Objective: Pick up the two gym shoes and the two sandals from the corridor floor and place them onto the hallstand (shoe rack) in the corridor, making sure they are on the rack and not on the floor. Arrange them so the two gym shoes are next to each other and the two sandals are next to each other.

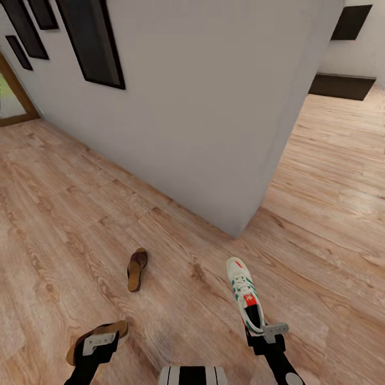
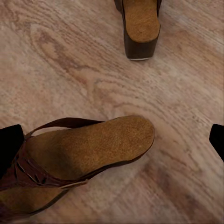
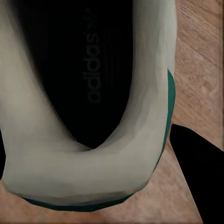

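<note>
The head view looks down on the floor (image 1: 64, 214) beside a grey wall corner (image 1: 235, 230), with dark frames (image 1: 93, 40) on the wall cut off by the picture's top edge. One sneaker (image 1: 243, 291) lies on the planks ahead of the right gripper (image 1: 266, 336), toe pointing away, its heel end hidden under the gripper. In the right wrist view the sneaker (image 3: 93, 154) is seen from very close: the pale heel collar, a green edge and the dark inside with faint lettering (hard to read in the shadow). One black finger (image 3: 196, 172) stands outside the heel; the other is cut off at the picture's edge, so I cannot tell whether the fingers are closed on the heel or merely set around it.

The left gripper (image 1: 99, 343) hangs over the near sandal (image 1: 113, 328), which it covers for the most part. In the left wrist view this sandal (image 2: 79, 163) lies flat on the floor (image 2: 60, 70) between the two black fingertips (image 2: 10, 140), spread wide with neither touching it. The far sandal (image 1: 137, 268) lies well apart, ahead on the planks; the left wrist view cuts it off, showing its heel end (image 2: 140, 28)
</note>
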